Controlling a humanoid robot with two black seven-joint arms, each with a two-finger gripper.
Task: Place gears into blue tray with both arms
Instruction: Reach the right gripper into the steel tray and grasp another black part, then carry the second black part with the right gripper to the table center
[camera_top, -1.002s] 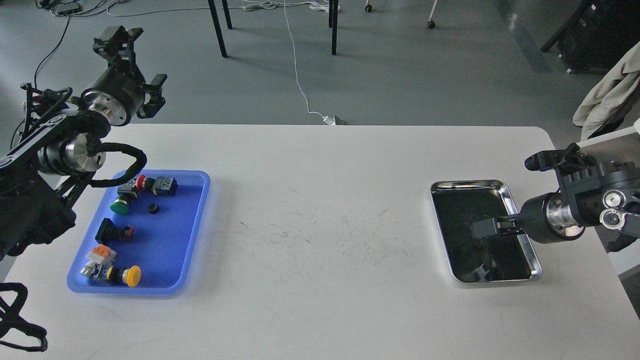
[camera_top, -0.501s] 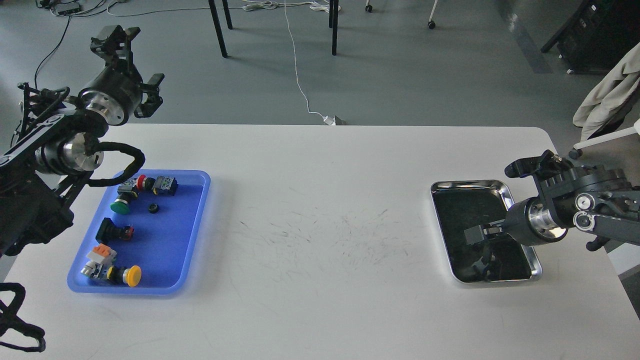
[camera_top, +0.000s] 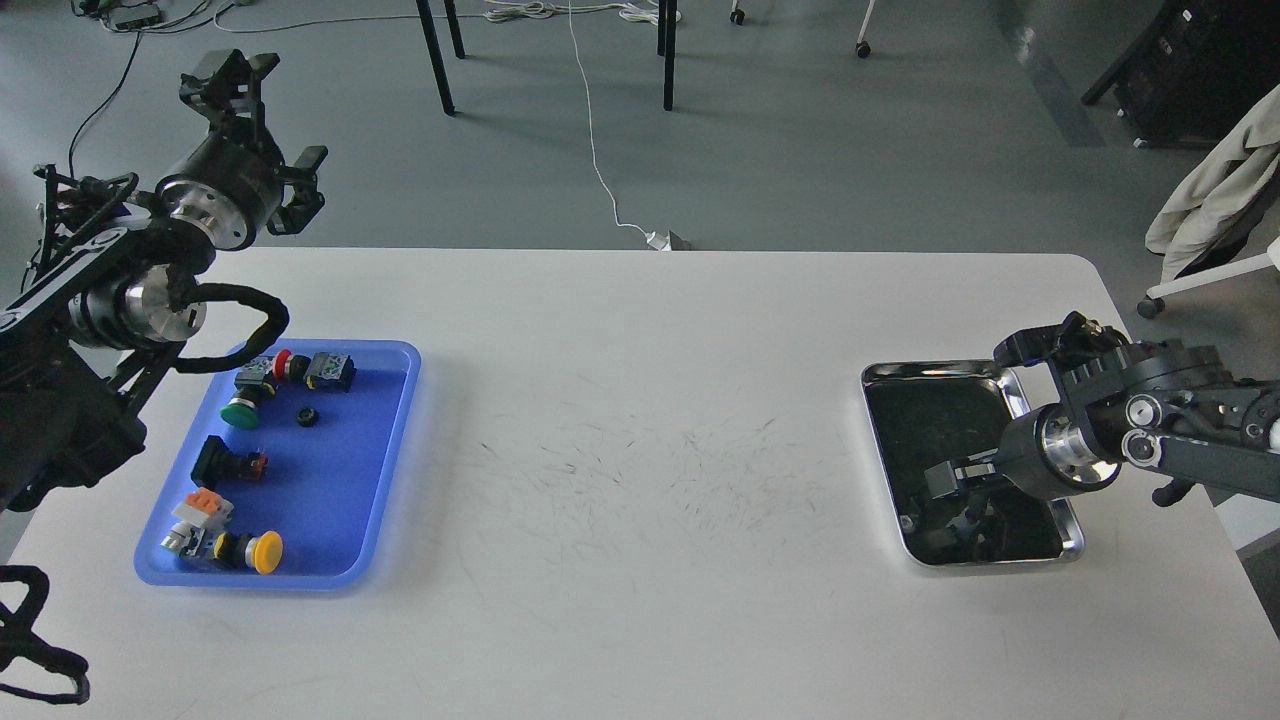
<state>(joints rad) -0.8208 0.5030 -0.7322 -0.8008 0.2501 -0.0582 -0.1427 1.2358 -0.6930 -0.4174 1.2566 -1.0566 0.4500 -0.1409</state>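
Our right hand (camera_top: 945, 480) hangs low inside the steel tray (camera_top: 1070, 520) at the right end of the worktop (camera_top: 640, 450), pointing almost straight down over the tray's dark, mirror-like floor. It shows dark against that dark floor, so we cannot tell whether its fingers are parted or pinched, nor whether they hold anything. No gear can be picked out in the steel tray; reflections hide whatever lies there.

Our left hand (camera_top: 228, 75) is raised beyond the worktop's far left corner, well above and behind the blue tray (camera_top: 395, 440); its grip is wide open and empty.

One gear (camera_top: 307, 418) lies in the blue tray, in its far half, just beside the green button switch (camera_top: 240, 410) and short of the red one (camera_top: 283, 362). A yellow button switch (camera_top: 262, 552) sits at the near end.

The relation that matters: the blue tray lies far to the left of our right hand, across the whole bare middle of the worktop, while our left hand is much nearer it. We judge any gear lifted from the steel tray faces a long leftward carry, or a handover.
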